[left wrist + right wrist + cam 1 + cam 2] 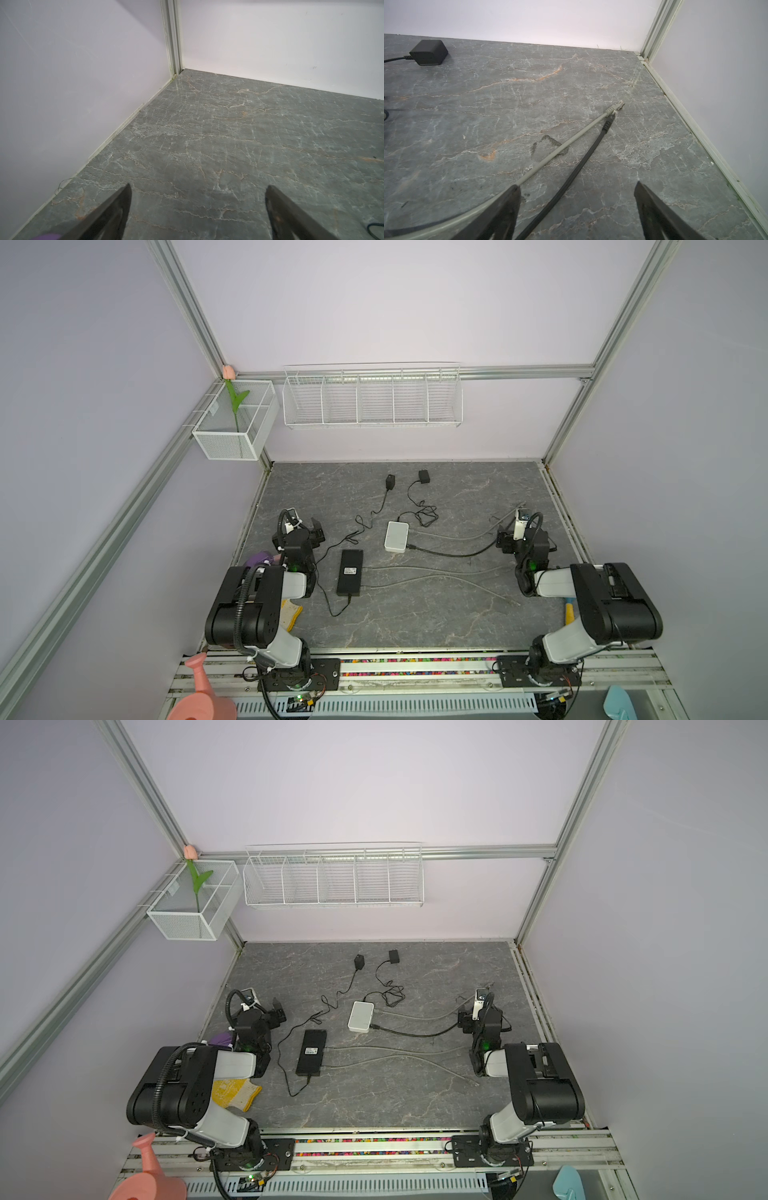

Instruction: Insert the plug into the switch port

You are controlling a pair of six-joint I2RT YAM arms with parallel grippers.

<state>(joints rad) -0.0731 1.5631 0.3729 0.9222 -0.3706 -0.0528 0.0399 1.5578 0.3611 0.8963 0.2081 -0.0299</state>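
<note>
My left gripper gapes wide, empty, above open counter by the wall corner. My right gripper, a bit narrower and also empty, faces the black plug near the side wall.

walls: pale lilac | frame: aluminium posts | tabletop: grey veined marble | back wall: white wire shelf

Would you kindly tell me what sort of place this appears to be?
Most likely a robot lab test cell: pale panels on an aluminium frame enclose a stone-look tabletop, a left arm and a right arm are mounted on a front rail, and a white switch lies among loose cables.
</note>
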